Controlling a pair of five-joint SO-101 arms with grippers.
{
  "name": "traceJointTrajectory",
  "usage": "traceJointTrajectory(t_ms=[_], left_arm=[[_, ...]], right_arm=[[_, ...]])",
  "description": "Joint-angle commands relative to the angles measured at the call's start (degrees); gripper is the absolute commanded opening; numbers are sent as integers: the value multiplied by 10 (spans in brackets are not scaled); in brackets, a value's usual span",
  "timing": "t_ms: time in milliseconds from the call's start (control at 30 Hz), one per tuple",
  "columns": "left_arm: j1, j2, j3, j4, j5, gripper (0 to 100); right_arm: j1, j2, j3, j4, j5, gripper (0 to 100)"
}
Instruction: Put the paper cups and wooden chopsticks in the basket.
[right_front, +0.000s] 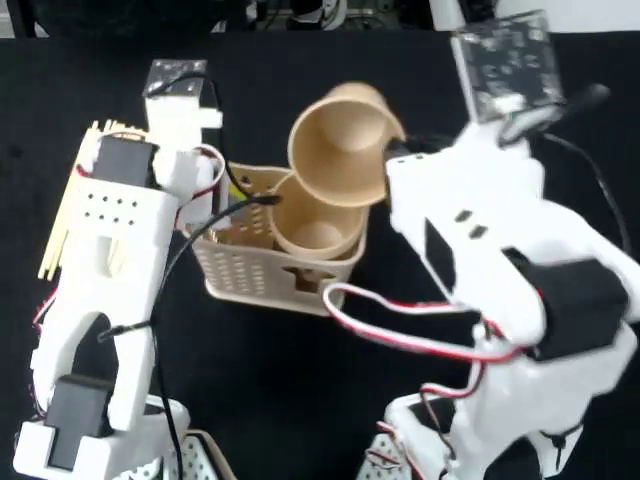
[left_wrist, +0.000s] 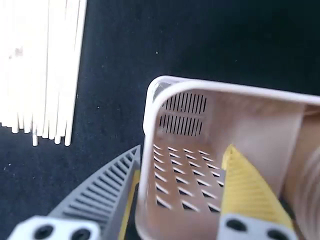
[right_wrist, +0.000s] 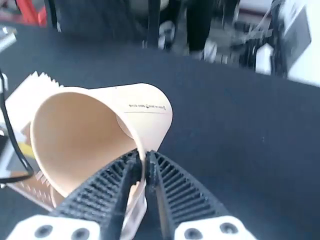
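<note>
Cup step: we are clamping the tan paper cup (right_wrist: 100, 130) by its rim in the right gripper (right_wrist: 145, 162), tilted over the beige slotted plastic basket (right_front: 255, 270). Next: righting, lowering, releasing. Left gripper (left_wrist: 182, 150) is straddling the basket wall, unclenched; pale wooden chopsticks (left_wrist: 45, 65) are lying on the black table (right_front: 300, 390).

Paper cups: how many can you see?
2. One paper cup is pinched at its rim by the right gripper, tilted above the basket. The other stands inside the basket; more may be nested in it.
</note>
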Motion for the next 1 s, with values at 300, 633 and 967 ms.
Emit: traceJointTrajectory(t_ms=[300,633,967], left_arm=[[-70,-41,-95,36,-78,258],[-95,-236,-94,36,-98,258],[-196,-265,4,-24,-98,258]], right_arm=[[-7,-105,2,19,-26,11],[-91,-143,158,18,-6,11],[-62,-143,245,6,9,11]])
